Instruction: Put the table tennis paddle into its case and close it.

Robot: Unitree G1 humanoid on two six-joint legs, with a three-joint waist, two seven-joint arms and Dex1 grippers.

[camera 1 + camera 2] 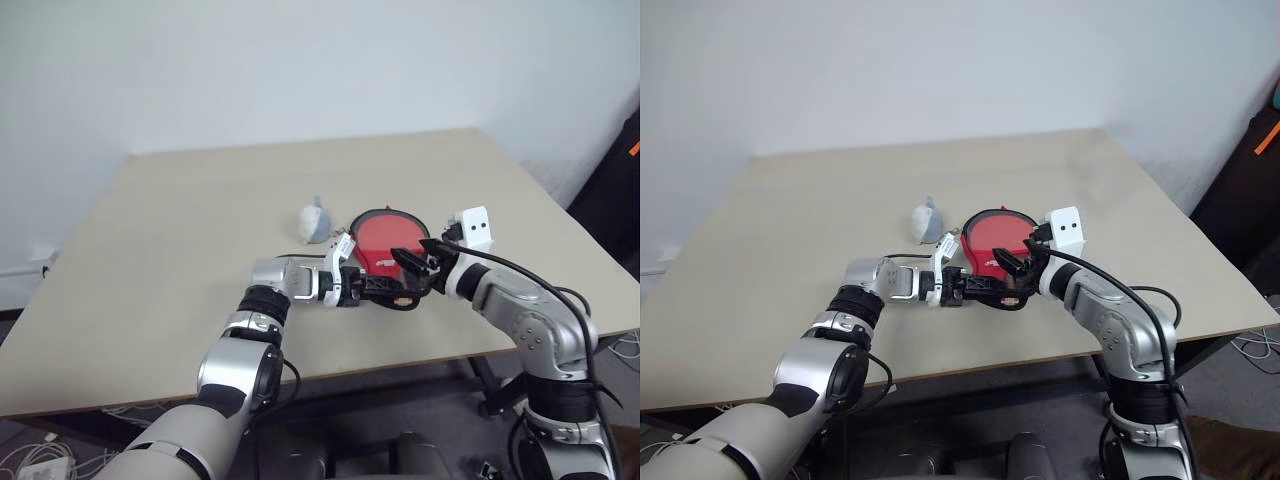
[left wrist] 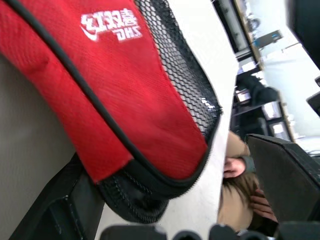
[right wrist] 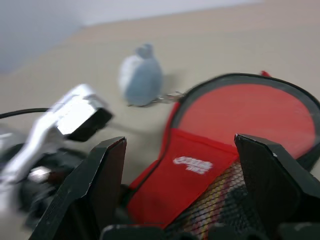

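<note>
Between both claws on the bench [image 1: 180, 220] lies the case [image 1: 385, 245], long axis toward you; left claw [image 1: 385, 287] and right claw [image 1: 415, 262], both open, probably flank its narrow end.

Right gripper [image 3: 177, 187] w/ jaws standing wide apart, two black fingers [image 3: 92, 187] framing the case [image 3: 187, 175] on the beige counter [image 3: 215, 45]. Case lies flat, red flap w/ white logo facing up, mesh pocket just below it near the jaws. Round red face of the paddle [image 3: 250, 115] shows above the flap, black edging curving round it. Grey-blue plush charm [image 3: 141, 75] sits beside the case, joined by a short chain. Left gripper [image 3: 75, 117], white and black, near the case's other side.
</note>
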